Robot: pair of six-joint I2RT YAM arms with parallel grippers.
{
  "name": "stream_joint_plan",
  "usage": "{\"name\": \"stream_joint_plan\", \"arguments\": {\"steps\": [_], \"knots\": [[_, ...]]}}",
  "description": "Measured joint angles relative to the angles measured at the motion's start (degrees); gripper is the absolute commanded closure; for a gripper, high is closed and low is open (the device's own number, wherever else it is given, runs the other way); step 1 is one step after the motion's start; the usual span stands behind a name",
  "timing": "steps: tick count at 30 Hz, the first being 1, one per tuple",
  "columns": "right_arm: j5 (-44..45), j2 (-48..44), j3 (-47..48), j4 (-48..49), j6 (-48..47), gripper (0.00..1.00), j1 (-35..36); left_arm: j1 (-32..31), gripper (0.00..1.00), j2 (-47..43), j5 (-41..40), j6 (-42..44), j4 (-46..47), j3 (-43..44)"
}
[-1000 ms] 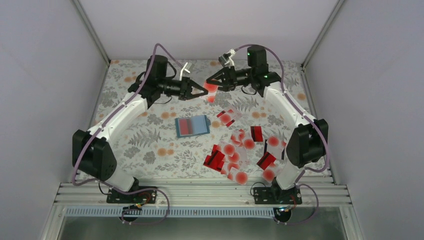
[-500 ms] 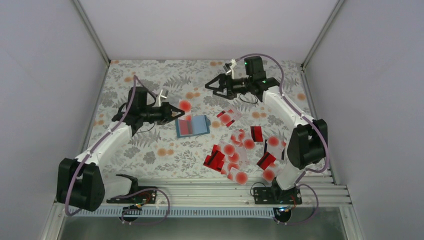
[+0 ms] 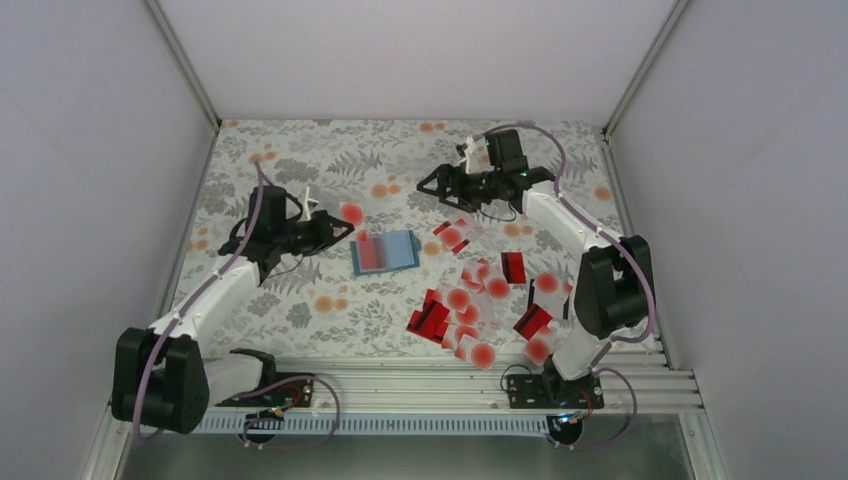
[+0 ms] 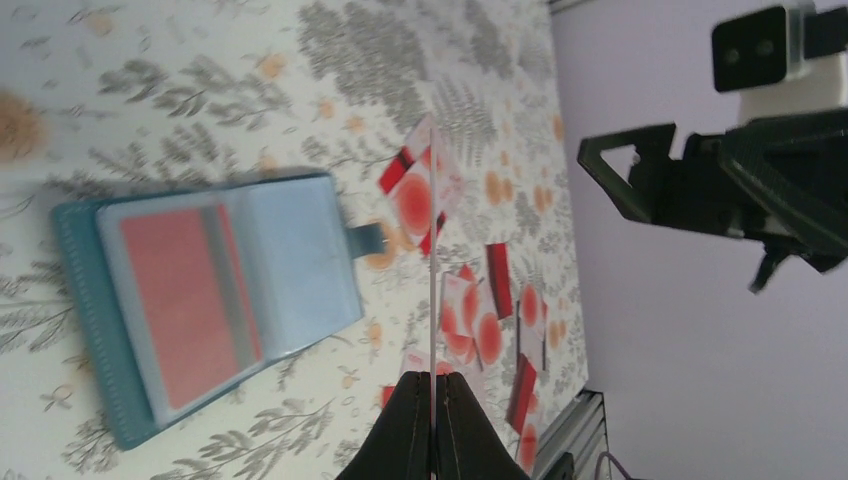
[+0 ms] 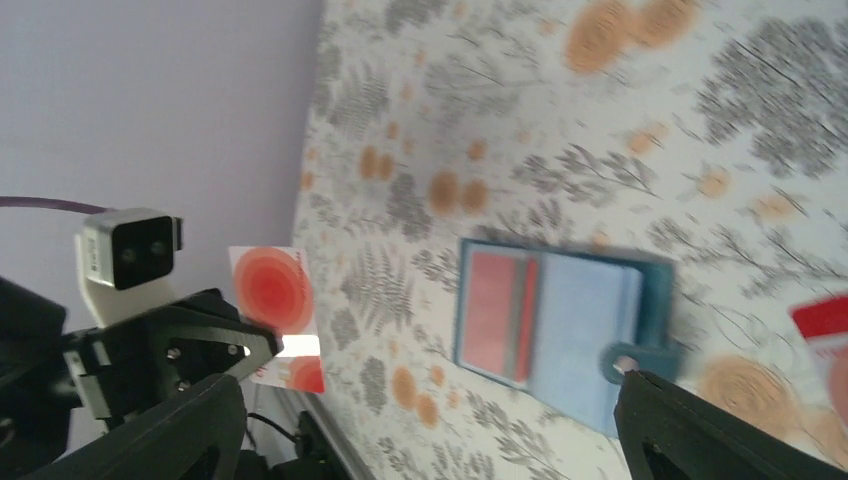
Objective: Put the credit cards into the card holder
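We note handover done: left hand (image 3: 338, 224) now pinching red-dot card (image 3: 351, 212), lowered beside open card holder (image 3: 386, 252). Right hand (image 3: 432, 187) spread, apparently empty. Remaining credit cards (image 3: 470, 310) scattered on bench (image 3: 300, 310). Insertion next, we judge.

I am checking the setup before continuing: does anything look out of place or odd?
Only the credit cards: they lie scattered and overlapping at the near right, not stacked. The card holder lies open, undamaged; the left gripper holds one red-dot card.
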Motion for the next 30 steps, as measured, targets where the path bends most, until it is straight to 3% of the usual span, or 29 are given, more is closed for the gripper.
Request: {"name": "stream_joint_plan", "arguments": {"steps": [13, 30], "knots": [[6.21, 0.17, -11.89, 0.83, -1.75, 0.18, 3.19, -0.76, 0.98, 16.5, 0.39, -0.13, 5.46, -3.91], [1.11, 10.14, -11.47, 5.57, -2.05, 0.26, 4.9, -2.64, 0.98, 28.55, 4.76, 2.43, 13.9, -4.28]]}}
